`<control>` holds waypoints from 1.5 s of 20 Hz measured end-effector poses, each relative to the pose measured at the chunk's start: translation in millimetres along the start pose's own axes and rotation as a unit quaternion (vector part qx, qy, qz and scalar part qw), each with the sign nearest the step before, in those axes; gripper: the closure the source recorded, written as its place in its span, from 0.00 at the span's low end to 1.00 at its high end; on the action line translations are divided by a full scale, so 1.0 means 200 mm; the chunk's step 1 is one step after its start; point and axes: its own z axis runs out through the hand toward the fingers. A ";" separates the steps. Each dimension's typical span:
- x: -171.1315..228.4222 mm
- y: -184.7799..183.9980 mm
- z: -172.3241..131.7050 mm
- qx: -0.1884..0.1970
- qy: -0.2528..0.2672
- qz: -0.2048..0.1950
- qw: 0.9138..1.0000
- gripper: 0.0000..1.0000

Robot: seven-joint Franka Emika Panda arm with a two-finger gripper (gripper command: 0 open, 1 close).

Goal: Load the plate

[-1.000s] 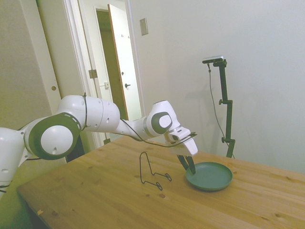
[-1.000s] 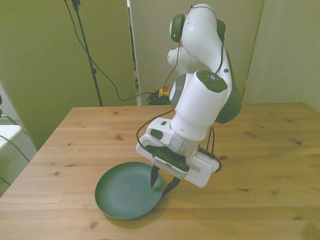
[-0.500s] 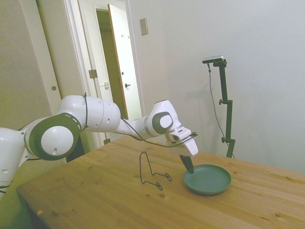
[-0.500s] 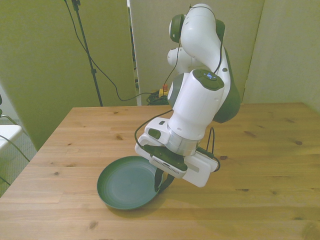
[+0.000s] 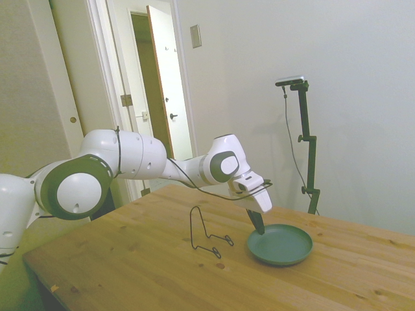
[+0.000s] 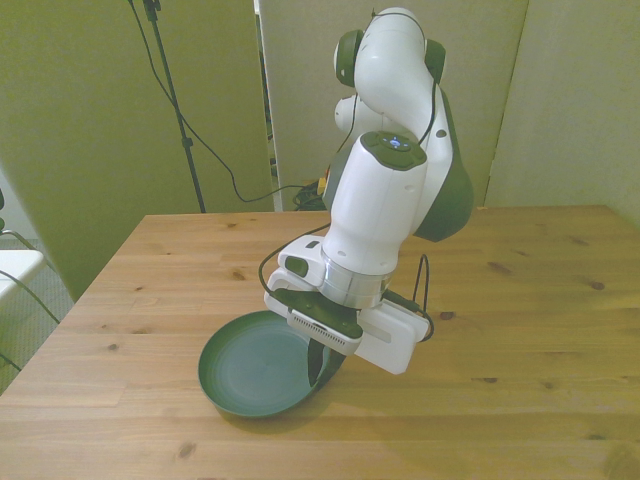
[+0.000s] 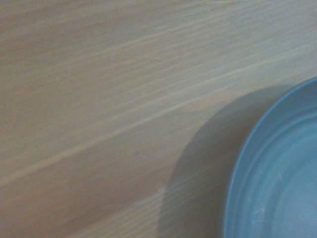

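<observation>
- The fingers (image 6: 322,362) pinch the plate (image 6: 255,365) by its rim, flat on the counter (image 6: 520,330).
- That thin edge hold could slip before reaching the wire stand (image 5: 206,234).

The plate (image 5: 281,245) (image 6: 258,368) is showing a plain, matte dark teal-green, appearing paler and bluish in the wrist view (image 7: 277,178). The table (image 5: 142,259) (image 6: 540,300) (image 7: 99,99) is showing warm honey-brown wood with streaky grain and darker knots. The arm (image 5: 123,162) (image 6: 385,190) is showing glossy white with dark grey-green joints. The gripper (image 5: 258,225) (image 6: 322,368) is showing dark fingers. The wire stand (image 5: 206,234) is showing thin black.
</observation>
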 end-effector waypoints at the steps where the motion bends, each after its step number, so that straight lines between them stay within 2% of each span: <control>1: 0.01 0.00 -0.01 0.004 -0.004 0.004 1.000 1.00; 9: 0.03 -0.07 -0.16 0.047 -0.025 0.022 0.998 1.00; 19: 0.03 -0.17 -0.54 0.105 -0.058 0.035 0.992 1.00; 27: 0.04 -0.14 -0.88 0.150 -0.095 0.049 0.983 1.00; 30: 0.08 -0.06 -1.04 0.178 -0.140 0.045 0.973 1.00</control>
